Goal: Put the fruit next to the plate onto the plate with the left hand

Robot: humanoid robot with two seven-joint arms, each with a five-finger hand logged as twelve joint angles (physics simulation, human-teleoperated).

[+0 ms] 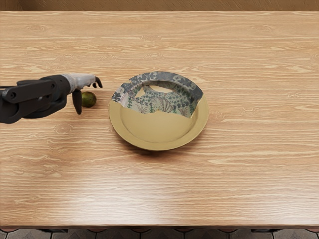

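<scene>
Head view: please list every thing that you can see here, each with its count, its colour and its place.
fruit: one, green, on the table close to the plate's left side, not on it
plate: one, tan with a grey-green plant pattern on its far part, near the table's middle
table: one, light wood, fills the view
left hand: one, grey with dark fingertips, arm from the left edge, just above and left of the fruit, fingers open, nothing grasped
right hand: not in view
</scene>
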